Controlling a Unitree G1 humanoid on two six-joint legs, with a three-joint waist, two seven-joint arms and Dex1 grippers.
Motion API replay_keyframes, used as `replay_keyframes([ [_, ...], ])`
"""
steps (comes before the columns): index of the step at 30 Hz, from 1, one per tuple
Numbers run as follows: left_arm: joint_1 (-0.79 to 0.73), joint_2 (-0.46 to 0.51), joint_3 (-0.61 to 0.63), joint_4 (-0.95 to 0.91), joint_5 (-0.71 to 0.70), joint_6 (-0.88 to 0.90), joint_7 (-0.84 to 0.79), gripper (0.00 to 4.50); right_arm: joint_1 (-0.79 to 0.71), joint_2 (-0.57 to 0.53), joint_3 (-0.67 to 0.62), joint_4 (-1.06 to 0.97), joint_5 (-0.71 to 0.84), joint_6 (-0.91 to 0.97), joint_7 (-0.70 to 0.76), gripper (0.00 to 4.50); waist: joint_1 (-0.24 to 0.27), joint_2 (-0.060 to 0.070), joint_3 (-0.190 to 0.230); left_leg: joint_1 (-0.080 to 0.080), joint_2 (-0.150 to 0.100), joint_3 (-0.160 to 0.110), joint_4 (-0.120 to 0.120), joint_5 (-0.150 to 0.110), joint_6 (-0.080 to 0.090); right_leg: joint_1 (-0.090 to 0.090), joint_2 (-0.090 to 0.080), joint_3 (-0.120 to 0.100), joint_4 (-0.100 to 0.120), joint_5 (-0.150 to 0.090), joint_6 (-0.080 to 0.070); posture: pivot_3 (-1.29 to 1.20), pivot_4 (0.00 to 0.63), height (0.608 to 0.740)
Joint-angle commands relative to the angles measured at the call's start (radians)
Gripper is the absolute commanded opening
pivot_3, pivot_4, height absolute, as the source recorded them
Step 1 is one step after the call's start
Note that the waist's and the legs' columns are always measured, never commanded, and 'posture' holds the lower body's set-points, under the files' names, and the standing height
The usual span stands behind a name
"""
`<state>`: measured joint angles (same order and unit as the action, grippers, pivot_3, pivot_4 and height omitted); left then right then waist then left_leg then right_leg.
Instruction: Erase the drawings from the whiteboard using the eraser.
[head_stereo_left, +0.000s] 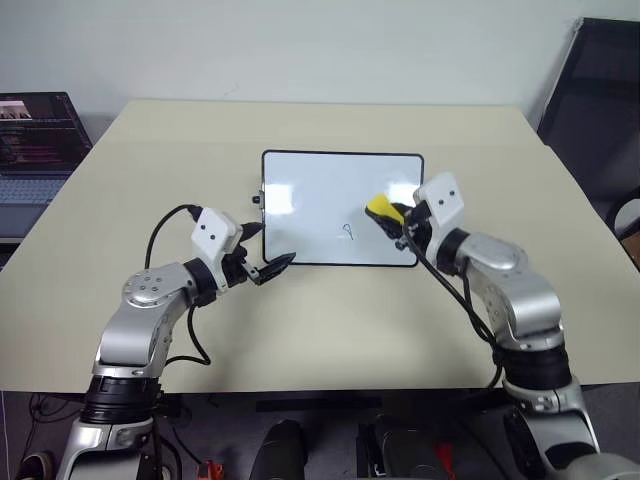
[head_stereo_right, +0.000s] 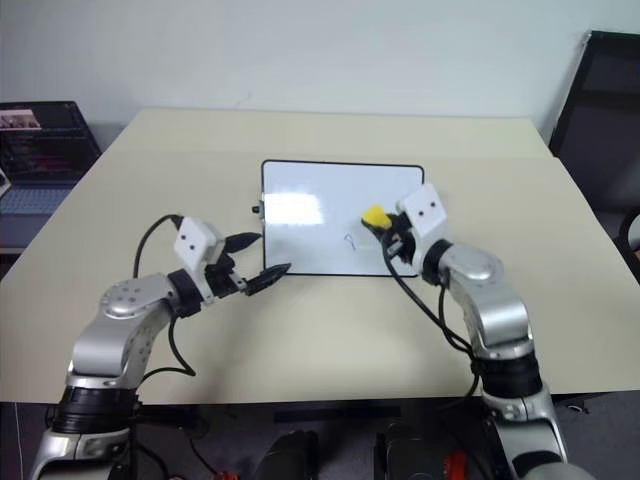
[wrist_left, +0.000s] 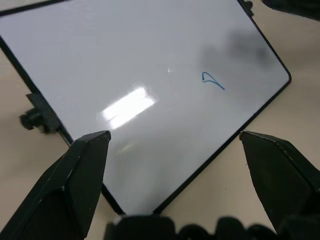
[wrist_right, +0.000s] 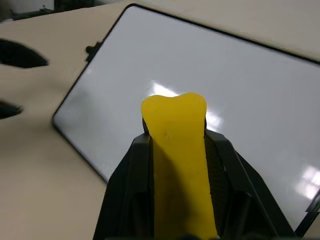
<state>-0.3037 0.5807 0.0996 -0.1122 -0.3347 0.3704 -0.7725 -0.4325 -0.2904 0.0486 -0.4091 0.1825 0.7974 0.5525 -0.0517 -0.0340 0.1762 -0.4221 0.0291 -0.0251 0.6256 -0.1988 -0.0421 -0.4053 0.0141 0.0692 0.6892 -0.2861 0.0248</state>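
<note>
The whiteboard (head_stereo_left: 320, 190) lies flat in the middle of the beige table. One small blue drawing (head_stereo_left: 347, 232), a curled mark, sits near the board's front edge and appears again in the left wrist view (wrist_left: 212, 81). My right gripper (head_stereo_left: 392, 215) is shut on the yellow eraser (head_stereo_left: 380, 208), which hovers over the board's right part, just right of the mark. From the right wrist, the eraser (wrist_right: 180, 150) sticks out between the fingers. My left gripper (head_stereo_right: 262, 256) stands open at the board's near-left corner with nothing between its fingers.
An open laptop (head_stereo_left: 35, 140) sits off the table's left side. A dark chair back (head_stereo_left: 600, 100) stands at the far right. Bare table (head_stereo_left: 320, 320) stretches in front of the board. Black cables hang from both forearms.
</note>
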Motion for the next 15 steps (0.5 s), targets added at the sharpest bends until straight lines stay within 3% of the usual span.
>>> replay_keyframes([
  [1,0.010,0.002,0.025,-0.050,-0.038,0.009,-0.006,4.50,0.055,-0.024,-0.023,-0.108,0.042,-0.026,0.009,1.01,0.000,0.000,0.000,0.000,0.000,0.000,0.000,0.000,0.000,0.000,0.000,0.000,0.000,0.000,0.000,0.00,0.150,0.740],
  [7,0.011,0.017,0.022,-0.035,-0.053,0.008,-0.030,4.50,0.161,-0.071,0.061,-0.090,-0.015,-0.161,0.002,1.01,-0.001,0.000,0.000,0.000,0.000,0.001,0.000,0.000,0.000,0.000,0.001,0.000,-0.001,0.000,0.000,0.00,0.150,0.740],
  [15,0.014,0.024,0.014,-0.026,-0.044,-0.004,-0.043,4.50,0.100,-0.107,0.162,-0.018,-0.098,-0.253,-0.003,1.01,-0.002,0.000,0.000,0.001,0.000,0.001,0.001,0.000,0.000,0.000,0.002,0.000,-0.001,0.000,0.001,0.00,0.150,0.740],
])
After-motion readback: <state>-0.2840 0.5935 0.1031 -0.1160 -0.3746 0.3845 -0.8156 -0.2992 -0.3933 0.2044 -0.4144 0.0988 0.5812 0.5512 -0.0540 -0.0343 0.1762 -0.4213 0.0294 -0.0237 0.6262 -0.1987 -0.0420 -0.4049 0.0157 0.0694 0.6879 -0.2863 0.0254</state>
